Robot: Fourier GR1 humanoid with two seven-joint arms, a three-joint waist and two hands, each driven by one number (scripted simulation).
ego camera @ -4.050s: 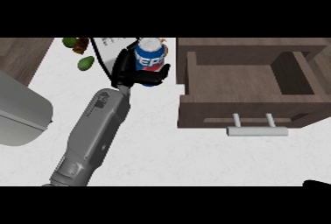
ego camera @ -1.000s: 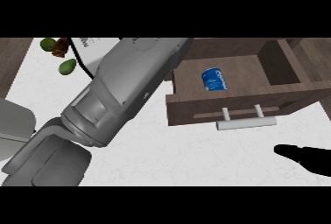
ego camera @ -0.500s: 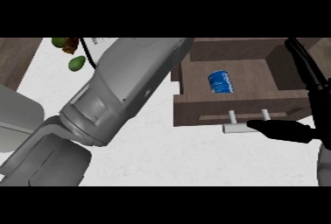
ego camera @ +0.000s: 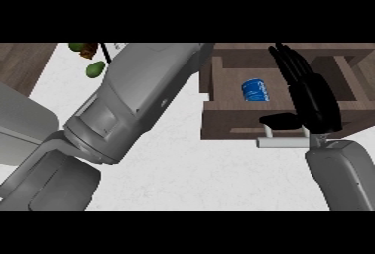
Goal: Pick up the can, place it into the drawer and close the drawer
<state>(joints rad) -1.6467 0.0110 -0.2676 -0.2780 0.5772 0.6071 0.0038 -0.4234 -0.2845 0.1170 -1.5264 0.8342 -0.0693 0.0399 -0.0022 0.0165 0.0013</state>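
White counter [ego camera: 190, 168] is stretching under us, and at its far right the brown drawer [ego camera: 219, 126] is standing open. We are seeing the blue can [ego camera: 255, 91] sitting inside the drawer, in its left half. Our right hand [ego camera: 311, 99] is hanging over the drawer's right part, fingers straight and together, thumb pointing left just above the pale handle [ego camera: 282, 143]. Our left forearm [ego camera: 139, 99] is crossing the view's left side; its hand is not showing.

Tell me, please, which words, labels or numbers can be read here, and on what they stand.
Can in the drawer: white marks on its blue label, too blurred to read.
Nothing else in view bears any text.
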